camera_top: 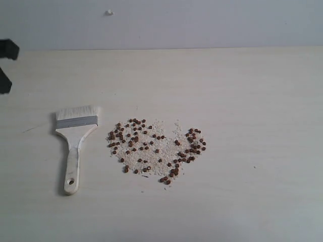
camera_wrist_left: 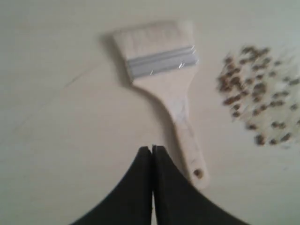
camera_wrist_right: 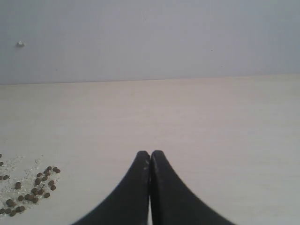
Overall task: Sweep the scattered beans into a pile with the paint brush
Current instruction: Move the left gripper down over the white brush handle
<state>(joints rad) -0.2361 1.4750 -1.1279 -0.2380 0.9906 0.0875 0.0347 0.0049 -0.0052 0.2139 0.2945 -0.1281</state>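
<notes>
1. Your left gripper point(camera_wrist_left: 153, 149) has its two black fingers pressed together tip to tip, with nothing between them. It is high above the table, well away from the paint brush point(camera_wrist_left: 171, 89) handle, and is not touching it.
2. Your right gripper point(camera_wrist_right: 150, 153) is likewise pinched closed and empty. It is over bare table point(camera_wrist_right: 225, 140), with the nearest beans point(camera_wrist_right: 33, 185) off to one side.
3. In the exterior view the paint brush point(camera_top: 74, 143) lies flat on the pale table point(camera_top: 242, 91). Its whitish bristles point toward the wall point(camera_top: 202, 20) and its wooden handle points toward the near edge.
4. The beans point(camera_top: 151, 148) lie just to the right of the brush, apart from it. They form a loose, spread patch, denser at its left and right ends, mixed with pale crumbs point(camera_top: 161, 136).
5. You can see a dark part at the far left edge of the exterior view; it belongs to your left arm.
</notes>
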